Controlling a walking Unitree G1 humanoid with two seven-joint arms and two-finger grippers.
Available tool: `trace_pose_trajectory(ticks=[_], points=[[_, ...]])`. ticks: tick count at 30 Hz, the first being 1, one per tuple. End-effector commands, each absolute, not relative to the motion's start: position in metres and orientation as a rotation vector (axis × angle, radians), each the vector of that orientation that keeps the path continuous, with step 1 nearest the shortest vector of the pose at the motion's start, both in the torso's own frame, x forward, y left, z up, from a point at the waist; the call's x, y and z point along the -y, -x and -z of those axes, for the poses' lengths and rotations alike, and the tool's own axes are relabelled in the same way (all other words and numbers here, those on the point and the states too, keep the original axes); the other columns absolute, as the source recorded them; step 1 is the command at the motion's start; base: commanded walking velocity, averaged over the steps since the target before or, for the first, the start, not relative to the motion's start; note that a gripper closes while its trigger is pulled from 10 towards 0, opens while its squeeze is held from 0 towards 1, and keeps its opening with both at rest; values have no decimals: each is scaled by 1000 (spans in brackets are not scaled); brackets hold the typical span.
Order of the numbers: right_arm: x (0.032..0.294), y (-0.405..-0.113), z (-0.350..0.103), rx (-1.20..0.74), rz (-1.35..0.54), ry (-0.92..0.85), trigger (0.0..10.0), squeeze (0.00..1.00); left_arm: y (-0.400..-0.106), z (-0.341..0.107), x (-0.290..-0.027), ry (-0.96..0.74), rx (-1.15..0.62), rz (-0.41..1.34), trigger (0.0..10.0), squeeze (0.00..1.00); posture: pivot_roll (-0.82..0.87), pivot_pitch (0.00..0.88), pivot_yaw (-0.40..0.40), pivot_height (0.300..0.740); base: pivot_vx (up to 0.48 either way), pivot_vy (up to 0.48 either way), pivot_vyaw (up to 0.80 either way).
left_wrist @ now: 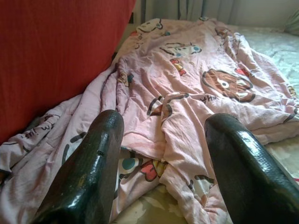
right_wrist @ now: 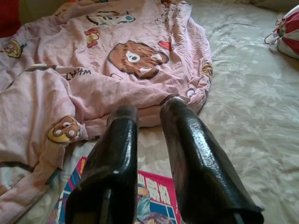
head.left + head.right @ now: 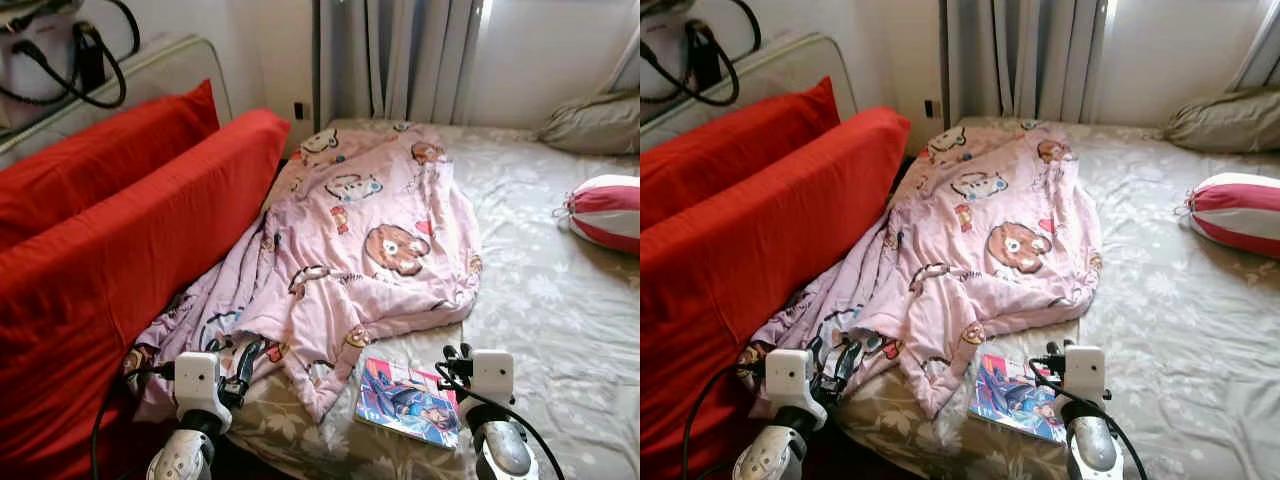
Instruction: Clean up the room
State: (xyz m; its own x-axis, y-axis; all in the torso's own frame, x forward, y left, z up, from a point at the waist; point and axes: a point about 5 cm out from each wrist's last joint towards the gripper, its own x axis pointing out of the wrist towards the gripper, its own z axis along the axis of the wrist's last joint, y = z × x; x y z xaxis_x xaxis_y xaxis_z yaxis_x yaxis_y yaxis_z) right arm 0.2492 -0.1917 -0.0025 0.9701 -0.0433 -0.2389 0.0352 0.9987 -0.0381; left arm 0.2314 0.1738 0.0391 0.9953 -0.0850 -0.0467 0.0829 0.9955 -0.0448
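Left gripper (image 1: 163, 163) hangs spread wide over the crumpled pink cartoon-print blanket (image 3: 370, 230) at the bed's (image 3: 560, 300) near-left edge, right gripper (image 2: 148, 140) slightly parted, empty above the colourful glossy comic book (image 3: 408, 400).

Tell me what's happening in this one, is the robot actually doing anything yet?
Not yet. The robot stands at the foot of a bed with both arms raised over it. The left pincer is open, just short of the crumpled pink blanket beside the red cushions. The right pincer hovers above a comic book, fingers slightly apart and holding nothing. A striped red and white pillow lies further off.
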Motion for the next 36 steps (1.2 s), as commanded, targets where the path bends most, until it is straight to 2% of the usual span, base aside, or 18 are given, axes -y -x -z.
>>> trace_pose_trajectory(ticks=[1,17,22,36], points=[[193,-251,-1,-224,47,28,10000,0,-232,-42,-175,57,-42,77,10000,0,0,0,48,680,0,0,0],[186,-255,4,-273,47,26,10000,0,-235,-45,-176,52,-45,85,10000,0,19,0,45,680,0,0,0],[186,-253,4,-263,38,21,10000,0,-234,-45,-177,53,-49,84,10000,0,20,0,46,650,0,0,0],[185,-254,5,-263,48,15,10000,0,-235,-43,-175,60,-64,97,10000,0,27,0,48,650,0,0,0]])
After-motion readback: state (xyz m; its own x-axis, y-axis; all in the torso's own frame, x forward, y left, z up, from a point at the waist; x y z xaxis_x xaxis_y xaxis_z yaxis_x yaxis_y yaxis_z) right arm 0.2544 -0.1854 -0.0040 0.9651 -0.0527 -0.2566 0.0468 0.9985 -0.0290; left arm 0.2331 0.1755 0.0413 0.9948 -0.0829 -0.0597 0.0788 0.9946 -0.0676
